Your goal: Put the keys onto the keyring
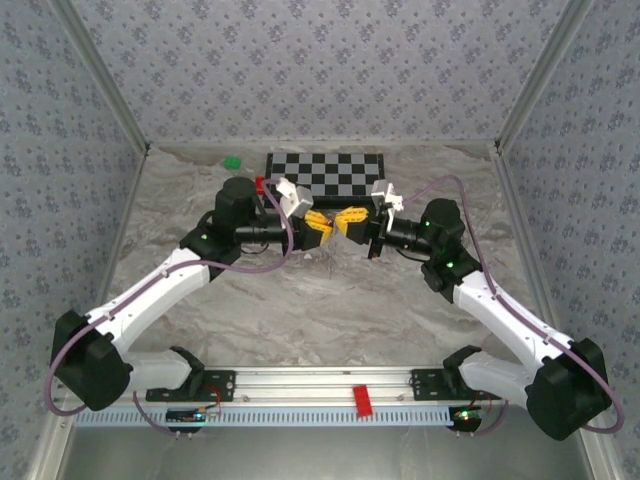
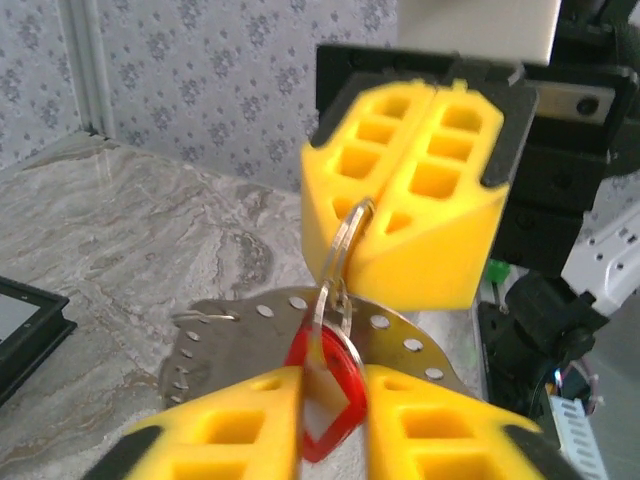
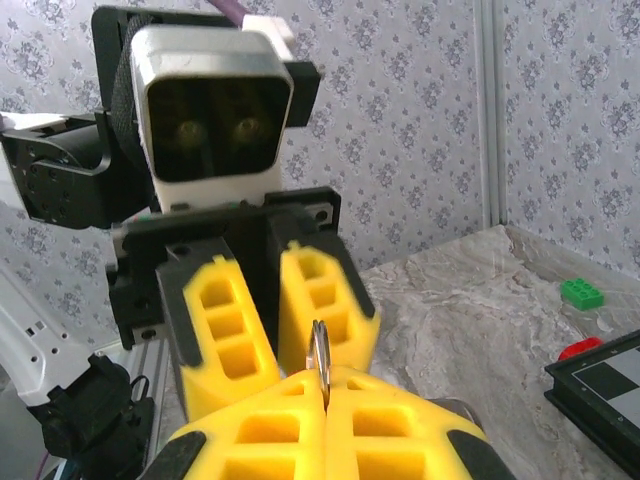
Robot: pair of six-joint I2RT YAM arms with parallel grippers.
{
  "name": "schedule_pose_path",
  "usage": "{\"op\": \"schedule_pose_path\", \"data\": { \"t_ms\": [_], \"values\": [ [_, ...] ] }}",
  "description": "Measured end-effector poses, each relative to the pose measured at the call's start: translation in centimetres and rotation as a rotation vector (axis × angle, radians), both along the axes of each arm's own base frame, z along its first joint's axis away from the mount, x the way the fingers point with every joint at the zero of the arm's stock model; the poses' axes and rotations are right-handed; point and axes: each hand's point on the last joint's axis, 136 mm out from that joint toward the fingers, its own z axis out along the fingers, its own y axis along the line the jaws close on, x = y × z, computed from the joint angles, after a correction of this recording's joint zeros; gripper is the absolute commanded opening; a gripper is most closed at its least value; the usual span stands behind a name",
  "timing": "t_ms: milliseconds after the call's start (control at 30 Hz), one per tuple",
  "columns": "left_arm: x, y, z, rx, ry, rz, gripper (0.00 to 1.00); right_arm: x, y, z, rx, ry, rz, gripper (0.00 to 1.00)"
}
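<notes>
At the far edge of the grey marbled desk, a small green studded block, a small red block and a black-and-white chequered board are seen from left to right. In front of the board, the two arms are brought tip to tip above the middle of the desk.

The left pincer is closed on a small flat red key tag with a pale centre, which is pinched by its edges between the yellow fingertips. Just behind the tag, a round silver perforated plate is seen.

From the top of the tag, a thin silvery keyring rises on a tilt. Whether the tag is threaded on it cannot be told.

The upper end of the keyring is pinched in the seam of the right pincer, whose yellow fingers are pressed together on it. In the right wrist view the keyring is seen edge-on, upright, held in the right pincer, just in front of the left pincer.
</notes>
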Motion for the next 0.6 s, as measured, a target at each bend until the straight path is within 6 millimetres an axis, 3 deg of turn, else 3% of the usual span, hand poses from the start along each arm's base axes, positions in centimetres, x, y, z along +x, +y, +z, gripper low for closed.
{"op": "schedule_pose_path", "data": {
  "t_ms": [267,533,600],
  "values": [
    [-0.5,-0.3,-0.7,0.022,0.007,-0.026,0.04,0.0,0.0,0.0,0.004,0.002,0.0,0.0],
    [-0.9,-0.6,-1.0,0.049,0.006,-0.058,0.04,0.0,-0.1,0.1,0.008,0.005,-0.002,0.0],
    [-1.1,-0.6,-1.1,0.054,0.006,-0.064,0.11,0.0,-0.1,0.1,0.008,0.005,-0.001,0.0]
  ]
}}
